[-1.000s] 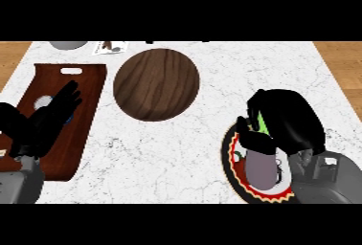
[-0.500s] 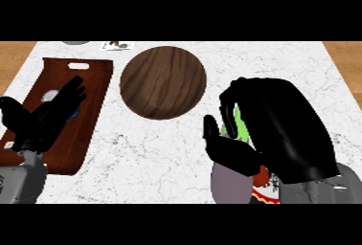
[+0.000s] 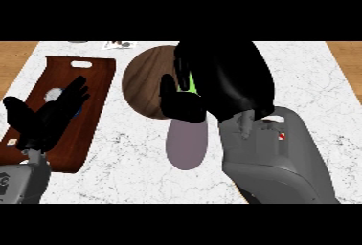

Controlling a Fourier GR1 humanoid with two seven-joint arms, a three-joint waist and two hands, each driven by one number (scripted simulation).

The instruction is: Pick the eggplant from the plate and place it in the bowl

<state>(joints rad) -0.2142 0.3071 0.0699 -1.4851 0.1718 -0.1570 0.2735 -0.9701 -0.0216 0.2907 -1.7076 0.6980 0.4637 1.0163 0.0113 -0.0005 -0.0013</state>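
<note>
Moved up off plate, now at wooden bowl (image 3: 145, 88) rim: right hand (image 3: 212, 81) curled round eggplant (image 3: 186, 143), hanging beside bowl. Transport step; next, centre over bowl, release. Left hand (image 3: 50, 117) relaxed over tray (image 3: 96, 81).

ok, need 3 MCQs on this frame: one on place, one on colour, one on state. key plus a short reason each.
1. Where is the eggplant?
A. on the wooden board
B. held up in the right robot hand, near the bowl
C. under the left robot hand

2. What colour is the bowl?
A. brown wood
B. white
C. blue

3. How is the left robot hand?
A. curled round the eggplant
B. closed into a fist
C. open, fingers spread, over the wooden board

Key: 1 B, the purple body hangs below the right robot hand's curled fingers; 2 A, wood grain shows; 3 C, its straight fingers hold nothing.
</note>
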